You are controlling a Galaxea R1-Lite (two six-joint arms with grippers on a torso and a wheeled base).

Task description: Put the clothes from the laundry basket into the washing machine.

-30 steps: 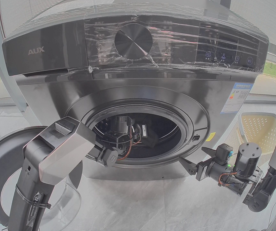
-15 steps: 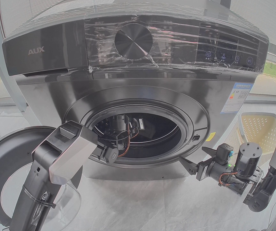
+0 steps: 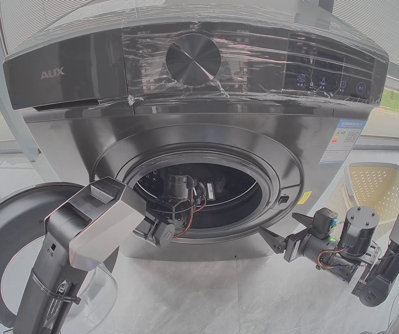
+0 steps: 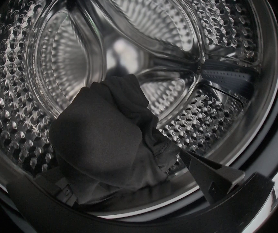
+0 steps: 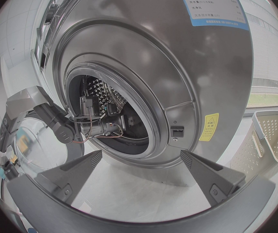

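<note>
A dark garment (image 4: pixel 106 136) hangs bunched inside the washing machine's steel drum (image 4: pixel 64 59). My left gripper (image 4: pixel 135 185) is inside the drum, open. The cloth drapes over one finger and hides it, while the other finger (image 4: pixel 213 178) is bare. In the head view my left wrist (image 3: pixel 176 195) is inside the round opening (image 3: pixel 255 172). My right gripper (image 3: pixel 284 230) (image 5: pixel 139 175) stands open and holds nothing, low in front of the machine, right of the opening. The cream laundry basket (image 3: pixel 376 186) (image 5: pixel 274 136) stands on the floor to the right.
The machine's round door (image 3: pixel 4 237) is swung open at the left, beside my left arm. Grey tiled floor (image 3: pixel 208 293) lies in front of the machine. The control panel (image 3: pixel 194 61) above is wrapped in plastic film.
My left wrist stayed about where it was in the opening, and its gripper opened. The right arm has stayed still.
</note>
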